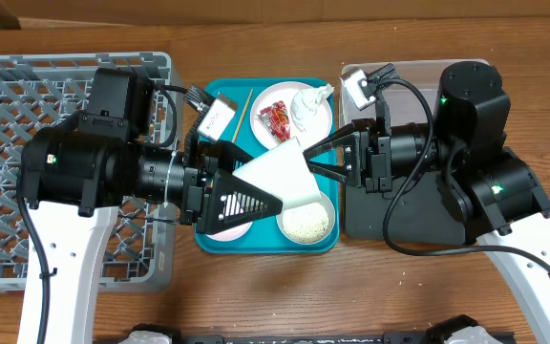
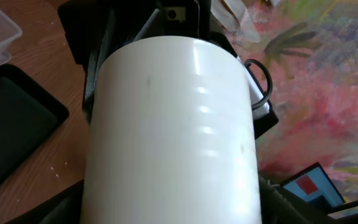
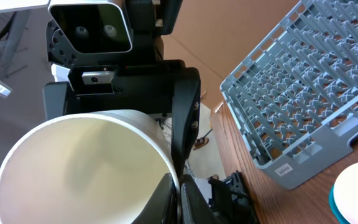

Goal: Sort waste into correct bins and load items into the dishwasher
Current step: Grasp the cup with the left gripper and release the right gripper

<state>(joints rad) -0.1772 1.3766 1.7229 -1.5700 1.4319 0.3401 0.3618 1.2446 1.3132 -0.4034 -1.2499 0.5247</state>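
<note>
The white cup hangs on its side over the teal tray, held from both ends. My left gripper has its jaws against the cup's sides; in the left wrist view the cup fills the space between them at the left gripper. My right gripper is shut on the cup's rim, and the right wrist view shows the cup pinched at the right gripper. On the tray lie a plate with the red wrapper and napkin, chopsticks, and a bowl of rice.
The grey dish rack stands at the left, also in the right wrist view. The black tray and the clear tub sit right of the teal tray, partly under my right arm. A pinkish bowl peeks out below my left gripper.
</note>
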